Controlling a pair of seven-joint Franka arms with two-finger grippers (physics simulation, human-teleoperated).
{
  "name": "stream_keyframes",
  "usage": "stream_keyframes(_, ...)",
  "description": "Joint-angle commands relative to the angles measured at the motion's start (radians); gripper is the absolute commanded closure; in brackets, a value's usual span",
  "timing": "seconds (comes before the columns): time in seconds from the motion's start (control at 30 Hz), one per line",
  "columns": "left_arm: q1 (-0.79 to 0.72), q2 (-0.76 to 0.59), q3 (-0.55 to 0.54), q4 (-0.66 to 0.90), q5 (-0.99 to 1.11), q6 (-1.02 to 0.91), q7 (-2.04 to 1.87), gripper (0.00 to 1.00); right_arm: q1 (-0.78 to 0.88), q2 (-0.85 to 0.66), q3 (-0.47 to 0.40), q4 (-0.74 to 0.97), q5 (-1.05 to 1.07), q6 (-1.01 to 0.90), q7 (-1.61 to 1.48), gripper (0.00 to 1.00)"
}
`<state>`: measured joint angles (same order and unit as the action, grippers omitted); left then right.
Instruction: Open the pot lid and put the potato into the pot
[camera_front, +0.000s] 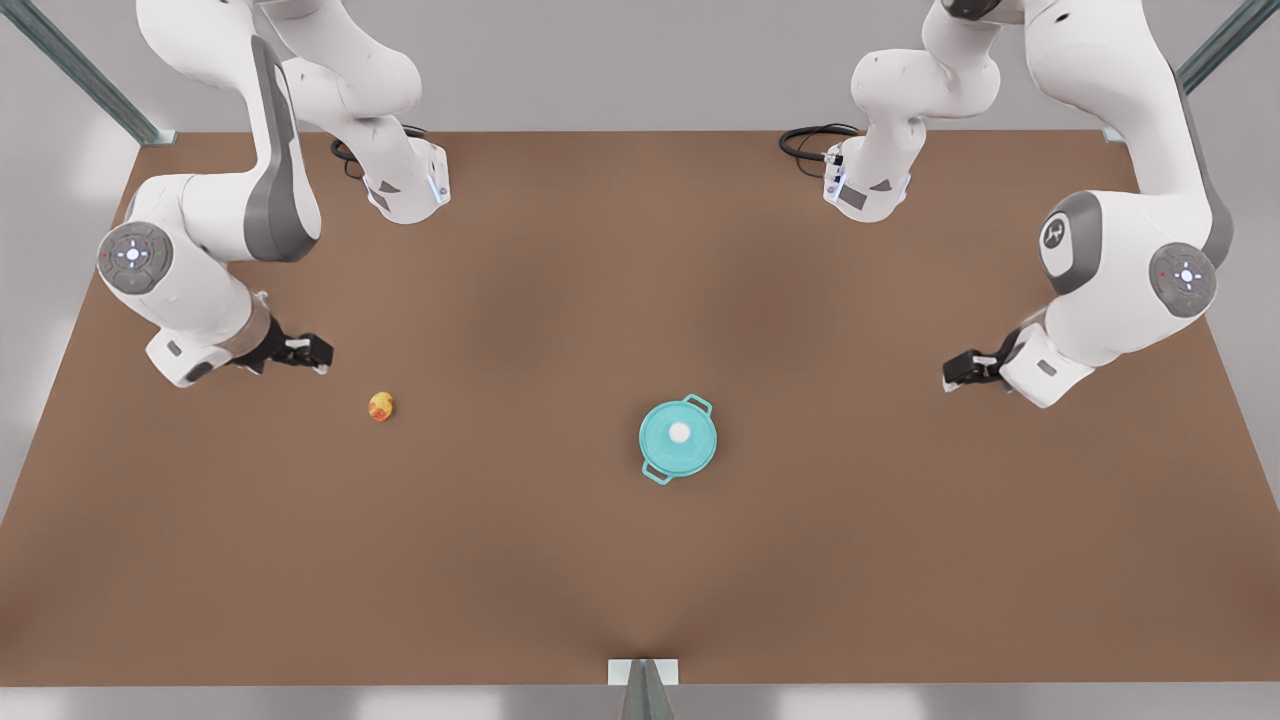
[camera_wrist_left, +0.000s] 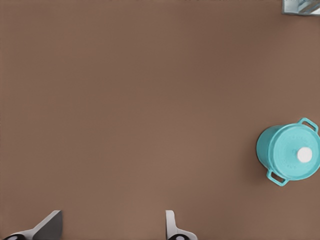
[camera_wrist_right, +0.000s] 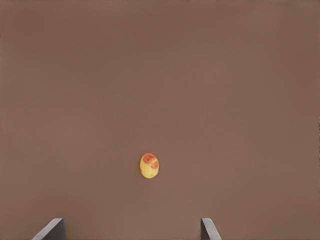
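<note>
2 white Franka arms hang over a flat, matte brown table (camera_front: 600, 580), each with a dark two-finger gripper held low above the surface and well apart from the other. The right gripper (camera_front: 318, 353), at the front view's left, sits near the potato (camera_front: 381, 406); its wrist view shows 2 grey fingers (camera_wrist_right: 51, 230) spread wide with nothing between them and the potato (camera_wrist_right: 149, 165) ahead on bare tabletop. The potato is a tiny roundish yellow lump with orange-red patches. The left gripper (camera_front: 950, 375), at the front view's right, also has its fingers (camera_wrist_left: 49, 226) parted wide and empty, with the pot (camera_wrist_left: 280, 150) off to one side in its wrist view. The pot (camera_front: 656, 470) is a small round teal vessel, smooth and slightly glossy, with 2 loop handles on opposite sides. The pot lid (camera_front: 679, 439), a flat teal disc with a small white knob at its centre, sits closed on it. Potato and pot lie well apart.
</note>
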<state>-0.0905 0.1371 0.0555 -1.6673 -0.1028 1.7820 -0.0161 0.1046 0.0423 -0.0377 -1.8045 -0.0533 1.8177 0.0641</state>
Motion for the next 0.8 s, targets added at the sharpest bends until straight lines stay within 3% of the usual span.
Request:
stream_keyframes(0.0, -0.009, -0.005, -0.002, 0.000, 0.011, 0.048, -0.022, 0.00, -0.025, -0.001, -0.001, 0.000, -0.006, 0.084, 0.063, 0.00)
stream_keyframes(0.17, -0.093, 0.030, -0.141, 0.030, 0.048, 0.036, -0.157, 0.00, -0.025, 0.039, -0.002, 0.043, 0.012, 0.083, 0.068, 0.00)
stream_keyframes(0.33, -0.390, 0.439, -0.160, 0.467, 0.106, 0.030, -0.818, 0.00, 0.009, 0.068, 0.021, 0.036, 0.016, 0.028, 0.085, 0.00)
stream_keyframes(0.43, -0.449, 0.545, -0.157, 0.536, 0.109, 0.165, -1.007, 0.00, 0.003, 0.079, 0.021, -0.044, 0.058, 0.120, 0.071, 0.00)
stream_keyframes(0.47, -0.463, 0.578, -0.155, 0.580, 0.115, 0.166, -1.010, 0.00, 0.003, 0.080, 0.021, -0.134, 0.072, 0.249, 0.074, 0.00)
stream_keyframes(0.5, -0.482, 0.598, -0.155, 0.583, 0.153, 0.189, -1.018, 0.00, 0.000, 0.110, 0.022, -0.194, 0.112, 0.360, 0.066, 0.00)
stream_keyframes(0.7, -0.535, 0.631, -0.157, 0.440, 0.242, 0.268, -1.068, 0.00, -0.023, 0.131, 0.013, -0.265, 0.112, 0.396, 0.063, 0.00)
stream_keyframes(0.77, -0.515, 0.631, -0.157, 0.399, 0.235, 0.324, -1.027, 0.00, -0.023, 0.145, 0.015, -0.303, 0.110, 0.511, 0.063, 0.00)
